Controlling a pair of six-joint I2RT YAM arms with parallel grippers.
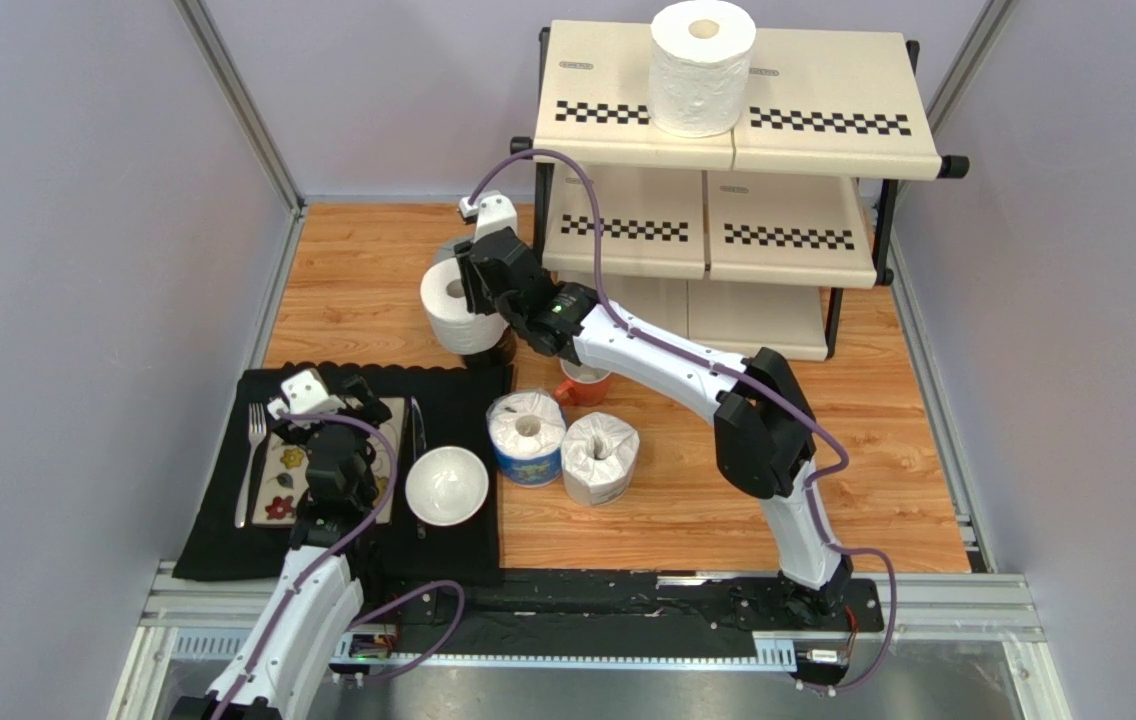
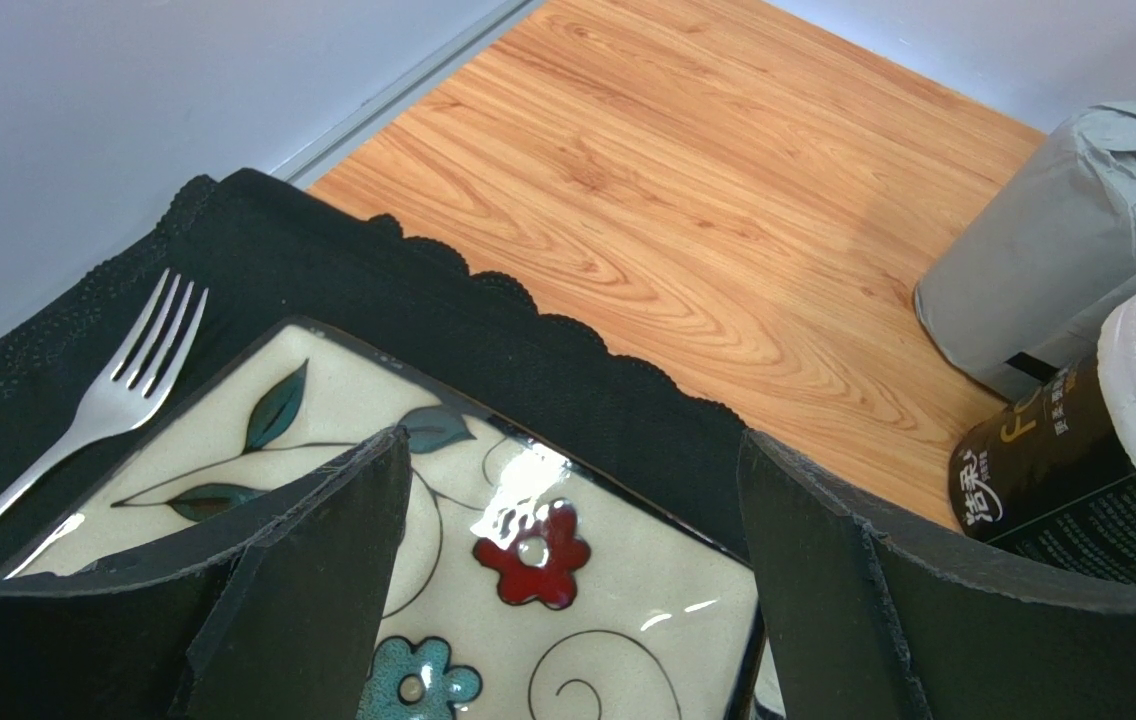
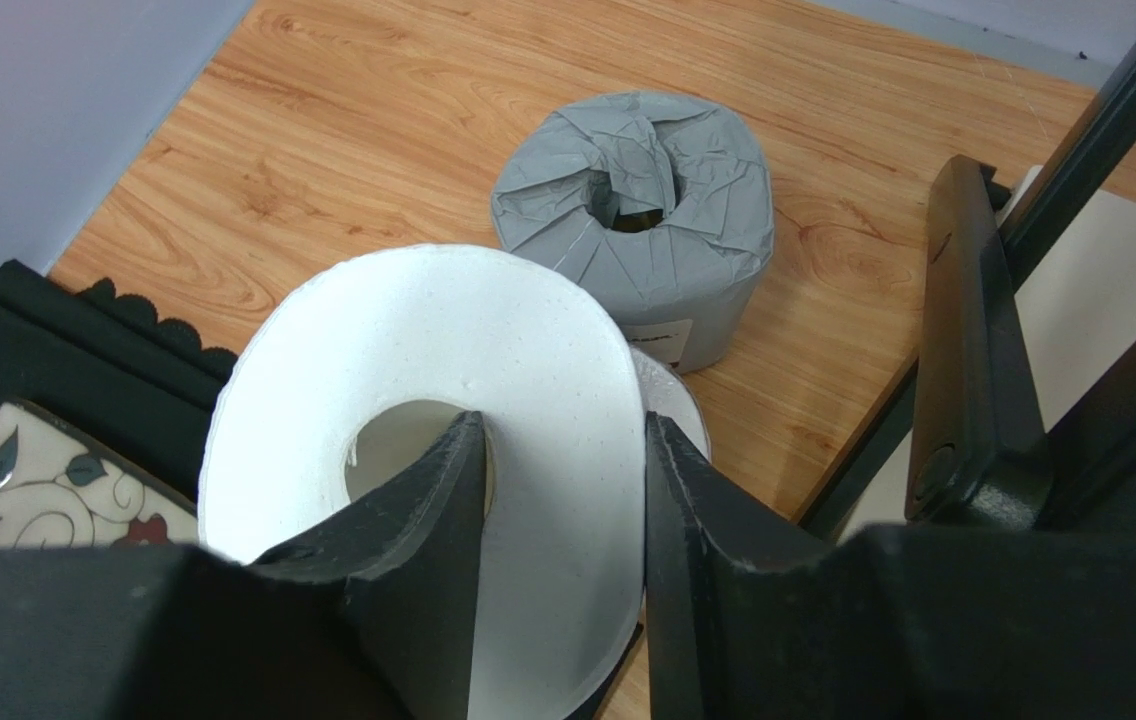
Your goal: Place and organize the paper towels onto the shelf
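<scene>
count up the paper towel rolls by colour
plain white: 2 (top-tier white roll, gripped white roll)
blue-wrapped roll: 1
clear-wrapped roll: 1
grey-wrapped roll: 1
black-wrapped roll: 1
total: 6
</scene>
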